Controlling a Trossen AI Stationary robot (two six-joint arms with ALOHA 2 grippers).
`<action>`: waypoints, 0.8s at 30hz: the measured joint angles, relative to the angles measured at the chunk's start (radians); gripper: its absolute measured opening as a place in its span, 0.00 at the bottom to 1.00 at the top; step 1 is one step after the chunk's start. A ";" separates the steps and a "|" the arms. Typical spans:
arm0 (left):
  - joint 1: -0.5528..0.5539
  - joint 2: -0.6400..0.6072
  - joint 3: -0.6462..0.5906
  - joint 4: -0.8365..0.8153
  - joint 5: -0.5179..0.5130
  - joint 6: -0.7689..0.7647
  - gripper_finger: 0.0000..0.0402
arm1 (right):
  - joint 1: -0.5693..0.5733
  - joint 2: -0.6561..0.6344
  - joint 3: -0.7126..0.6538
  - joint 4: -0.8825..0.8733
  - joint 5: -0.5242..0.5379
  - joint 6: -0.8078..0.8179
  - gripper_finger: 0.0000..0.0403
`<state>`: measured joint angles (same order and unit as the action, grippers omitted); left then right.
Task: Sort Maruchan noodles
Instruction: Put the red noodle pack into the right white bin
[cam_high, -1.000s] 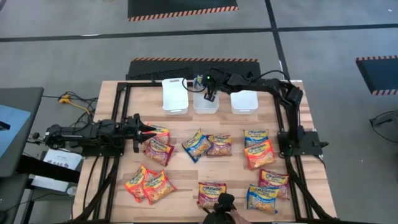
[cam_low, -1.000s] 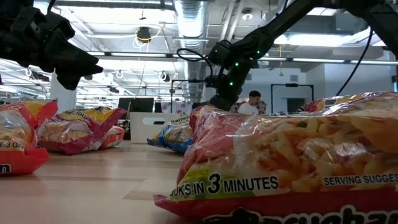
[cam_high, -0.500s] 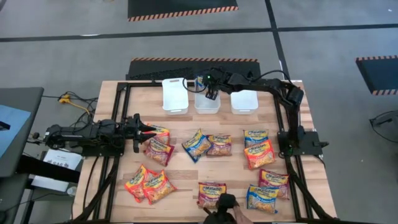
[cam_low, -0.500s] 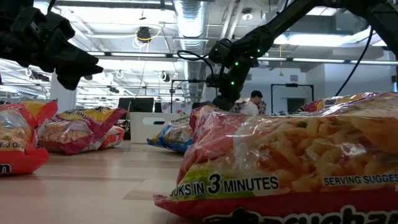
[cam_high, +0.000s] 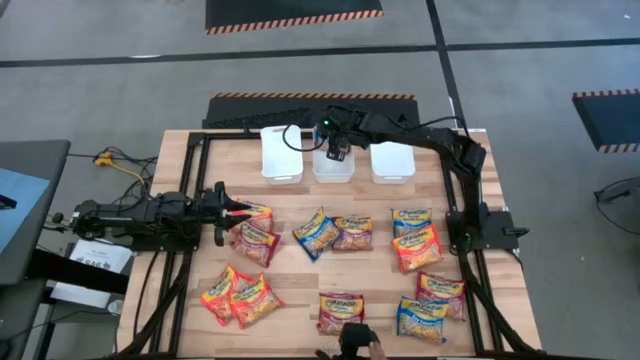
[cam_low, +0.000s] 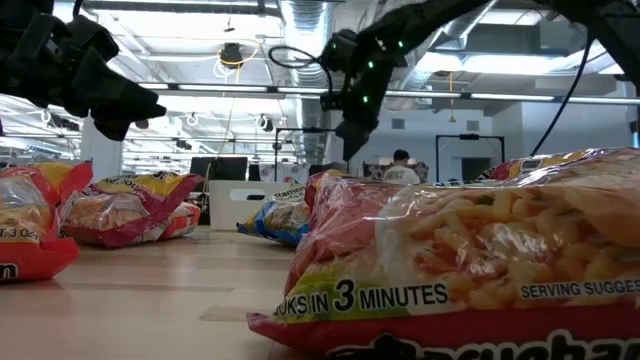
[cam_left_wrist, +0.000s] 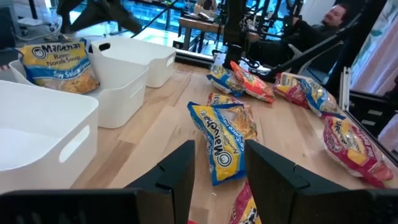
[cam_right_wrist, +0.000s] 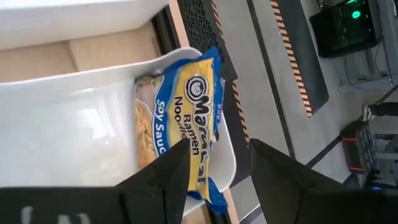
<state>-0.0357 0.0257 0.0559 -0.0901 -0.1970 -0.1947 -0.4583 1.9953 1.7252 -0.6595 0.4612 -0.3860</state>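
Observation:
Three white tubs stand in a row at the table's far side. My right gripper (cam_high: 337, 152) hangs open above the middle tub (cam_high: 332, 172). A blue Maruchan packet (cam_right_wrist: 180, 124) leans inside that tub against its far wall. Several orange, blue and dark red packets lie flat across the table, among them a blue one (cam_high: 318, 233) near the middle. At the table's left my left gripper (cam_high: 240, 213) hovers open, level, above a red packet (cam_high: 256, 241), with nothing between its fingers (cam_left_wrist: 180, 174).
The left tub (cam_high: 281, 155) and the right tub (cam_high: 392, 162) flank the middle one. Black frame rails (cam_high: 196, 170) run along the table's edges. A person is at the near edge. A person (cam_low: 400, 165) stands in the room beyond.
My right gripper has opened and let go of the blue packet, which now rests in the middle tub. The gripper has then risen above the tub.

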 joint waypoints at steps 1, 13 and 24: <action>0.000 0.000 -0.001 0.004 0.000 0.000 0.31 | 0.006 0.000 0.023 -0.028 0.008 0.007 0.46; 0.014 0.000 -0.002 0.048 -0.078 0.069 0.31 | 0.068 0.000 0.244 -0.415 0.020 0.179 0.45; 0.082 0.002 0.074 0.151 -0.022 0.184 0.31 | 0.155 0.000 0.391 -0.643 0.020 0.314 0.45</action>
<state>0.0463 0.0277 0.1302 0.0613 -0.2193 -0.0102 -0.3028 1.9949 2.1160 -1.3030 0.4812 -0.0716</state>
